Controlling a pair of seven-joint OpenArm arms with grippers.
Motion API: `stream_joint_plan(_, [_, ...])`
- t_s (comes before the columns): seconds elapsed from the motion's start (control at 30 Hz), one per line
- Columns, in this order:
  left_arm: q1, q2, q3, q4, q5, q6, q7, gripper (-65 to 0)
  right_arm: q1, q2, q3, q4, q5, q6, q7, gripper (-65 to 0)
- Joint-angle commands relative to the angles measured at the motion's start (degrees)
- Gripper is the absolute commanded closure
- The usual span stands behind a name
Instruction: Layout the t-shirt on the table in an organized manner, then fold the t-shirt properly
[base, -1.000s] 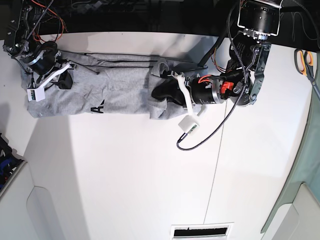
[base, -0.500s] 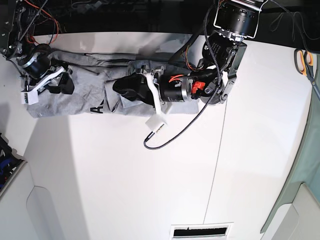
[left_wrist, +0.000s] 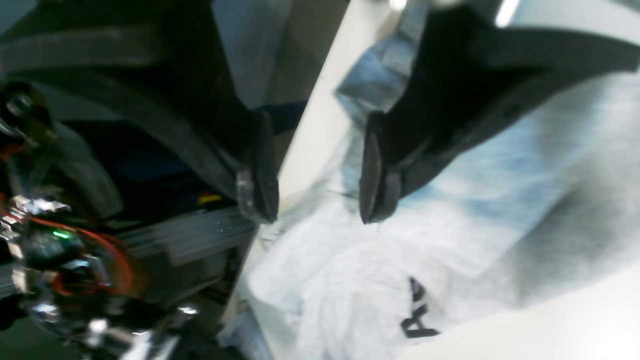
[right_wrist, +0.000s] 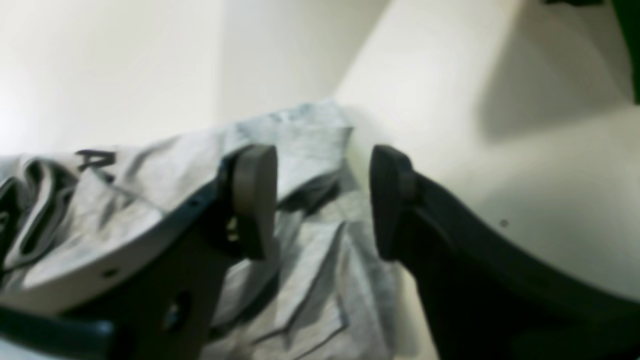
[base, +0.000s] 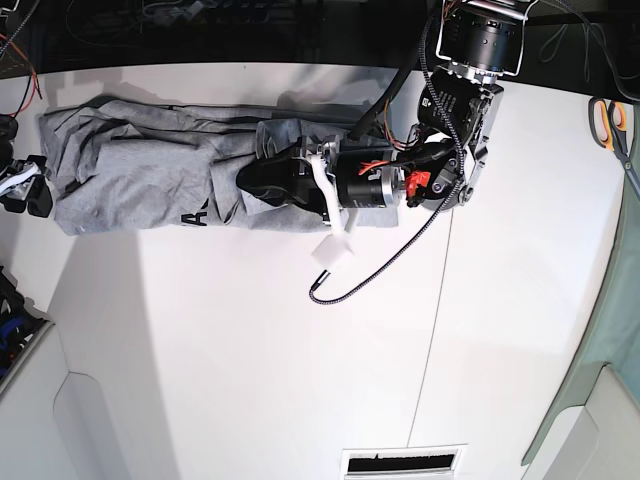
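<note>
The grey t-shirt (base: 140, 180) lies as a long rumpled band along the far side of the white table (base: 250, 350). A bit of black lettering (base: 195, 217) shows at its near edge. My left gripper (base: 248, 180) hovers over the middle of the band, where the cloth is bunched. In the left wrist view the left gripper (left_wrist: 315, 170) is open above the t-shirt (left_wrist: 450, 210), holding nothing. My right gripper (base: 22, 190) sits at the shirt's left end, partly cut off by the frame. The right wrist view shows the right gripper (right_wrist: 322, 200) open over the t-shirt (right_wrist: 310, 130).
Orange-handled scissors (base: 610, 125) lie at the far right, with a grey-green cloth (base: 610, 330) along the right edge. A black cable (base: 370, 270) loops from the left arm onto the table. A dark seam (base: 435, 300) crosses the tabletop, and a vent (base: 405, 462) sits at the near edge.
Both grippers have opened and let go of the shirt. The left arm carried the shirt's right part leftwards over the middle. The right arm has drawn back off the shirt's left end.
</note>
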Motion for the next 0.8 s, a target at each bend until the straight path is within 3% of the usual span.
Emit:
stream_joint_plan(0.0, [-1.01, 0.44, 0.00, 1.18, -2.40, -0.71, -0.20, -30.0, 1.92, 2.03, 0.39, -1.49, 0.31, -0.17, 1.57, -30.0])
stream_joint_plan(0.13, [-0.98, 0.42, -0.02, 2.29, -2.80, -0.71, 0.24, -30.0, 9.73, 4.72, 0.39, -13.35, 0.15, 1.51, 1.70, -31.1])
stream_joint_plan(0.23, [-1.01, 0.42, -0.02, 3.17, -2.82, -0.71, 0.24, -30.0, 14.88, 5.84, 0.37, -22.03, 0.15, 4.11, 1.68, -38.5])
stream_joint_plan(0.37, [-1.03, 0.42, -0.02, 4.28, -2.78, -0.71, 0.22, -30.0, 17.59, 6.10, -0.17, -29.40, 0.20, 4.98, 1.29, -39.3])
stream_joint_plan(0.53, [-1.03, 0.42, -0.02, 5.57, -2.67, -0.71, 0.22, -30.0, 17.05, 6.10, -5.18, -31.23, 0.74, 5.38, -0.17, -39.3])
stream_joint_plan(0.77, [-1.11, 0.37, -1.49, 5.60, -2.54, -0.71, 0.22, -30.0, 17.05, 6.08, -9.57, -31.17, 9.75, 6.82, -8.13, -39.2])
